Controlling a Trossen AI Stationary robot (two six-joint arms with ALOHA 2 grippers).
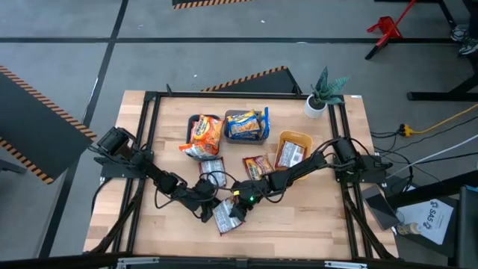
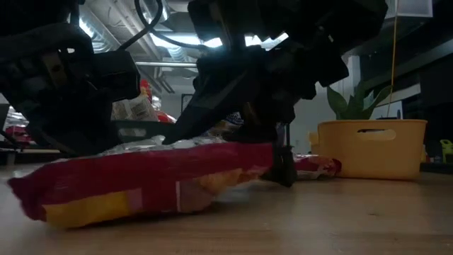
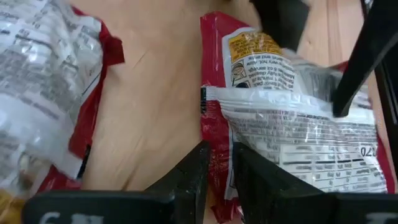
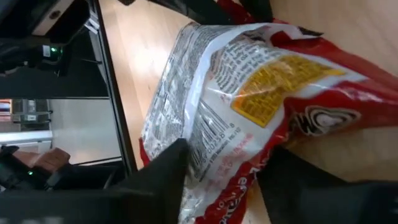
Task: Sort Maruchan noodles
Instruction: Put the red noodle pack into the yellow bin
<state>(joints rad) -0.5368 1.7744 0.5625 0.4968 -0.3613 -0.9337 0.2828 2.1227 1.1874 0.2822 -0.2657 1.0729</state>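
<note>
High view: overhead, looking straight down on the whole table point(image 1: 299, 224) and surrounding floor, far off.
Low view: at tabletop height, level across the table towards the room behind, very near one packet point(image 2: 141, 184) lying in front.
Left wrist view: close above that same packet point(image 3: 298, 143), looking past its own fingers.
Right wrist view: close on that packet point(image 4: 249, 93) from its other side.
Shared: all four views take in this packet point(image 1: 225, 217).

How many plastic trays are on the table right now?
3: a dark teal plastic tray at the far side, a grey plastic tray just right of it, and an orange plastic tray further right. All hold noodle packets.
</note>
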